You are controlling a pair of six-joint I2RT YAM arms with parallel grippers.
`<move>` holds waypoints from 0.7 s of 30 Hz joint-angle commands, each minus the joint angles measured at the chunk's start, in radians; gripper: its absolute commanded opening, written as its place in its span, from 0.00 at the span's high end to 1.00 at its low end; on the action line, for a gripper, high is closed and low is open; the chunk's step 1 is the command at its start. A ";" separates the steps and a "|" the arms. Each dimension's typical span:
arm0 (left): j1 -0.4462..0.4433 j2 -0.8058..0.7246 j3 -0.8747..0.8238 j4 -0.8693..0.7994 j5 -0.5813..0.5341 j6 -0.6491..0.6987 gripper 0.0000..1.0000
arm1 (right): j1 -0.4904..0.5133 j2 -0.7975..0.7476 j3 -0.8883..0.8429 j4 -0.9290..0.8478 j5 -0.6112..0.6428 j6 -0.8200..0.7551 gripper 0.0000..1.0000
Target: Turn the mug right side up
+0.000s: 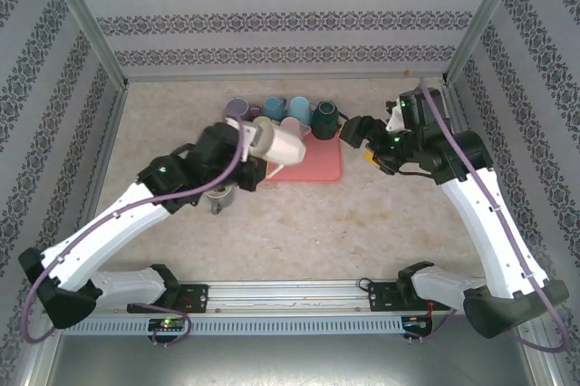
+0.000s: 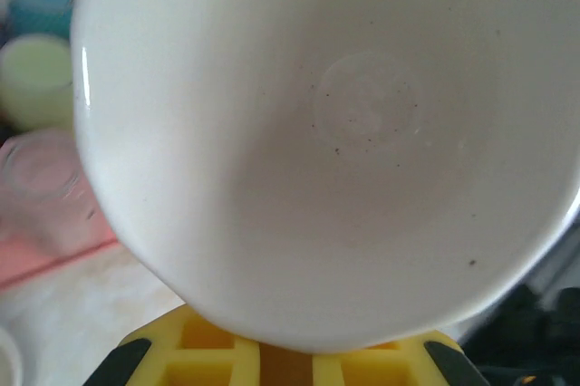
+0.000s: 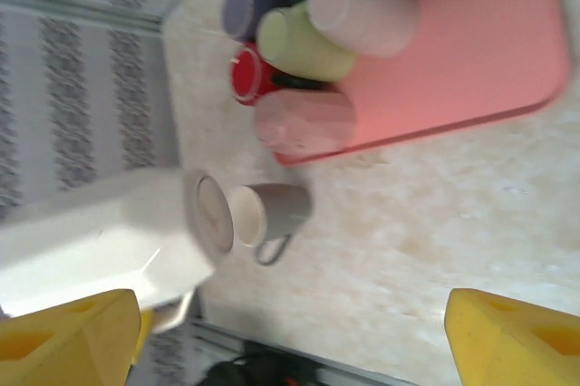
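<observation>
The white mug (image 1: 283,144) hangs tipped on its side above the left end of the pink tray (image 1: 322,167), base pointing right. My left gripper (image 1: 250,136) is shut on its rim. In the left wrist view the mug's inside (image 2: 344,132) takes up most of the frame, above the yellow fingers (image 2: 217,359) of the left gripper (image 2: 285,361). My right gripper (image 1: 367,143) stands open just right of the tray, holding nothing. In the right wrist view the right gripper (image 3: 290,350) has its yellow fingertips (image 3: 68,336) far apart, and the white mug (image 3: 136,232) is at the left, blurred.
A grey mug (image 1: 220,197) stands upright on the table below the left wrist, also visible as the grey mug (image 3: 276,212) in the right wrist view. Several mugs (image 1: 285,114) in purple, teal, green and dark green crowd the tray's far edge. Patterned walls enclose the table.
</observation>
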 commanded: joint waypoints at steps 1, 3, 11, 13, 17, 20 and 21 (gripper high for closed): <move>-0.110 0.016 0.054 -0.239 -0.203 -0.102 1.00 | 0.063 -0.038 -0.006 -0.024 0.213 -0.130 0.14; -0.154 0.069 0.079 -0.309 -0.277 -0.196 1.00 | 0.076 -0.057 -0.033 0.009 0.221 -0.122 0.14; -0.260 0.284 0.107 -0.425 -0.459 -0.379 1.00 | 0.125 -0.084 -0.066 0.031 0.223 -0.142 0.12; -0.260 0.297 0.085 -0.396 -0.483 -0.386 1.00 | 0.131 -0.094 -0.071 0.032 0.217 -0.156 0.11; -0.252 0.327 0.050 -0.362 -0.520 -0.396 1.00 | 0.134 -0.115 -0.100 0.030 0.217 -0.154 0.11; -0.239 0.356 0.028 -0.342 -0.499 -0.396 1.00 | 0.134 -0.127 -0.120 0.027 0.212 -0.149 0.10; -0.234 0.363 0.021 -0.335 -0.490 -0.398 1.00 | 0.134 -0.131 -0.126 0.027 0.210 -0.148 0.10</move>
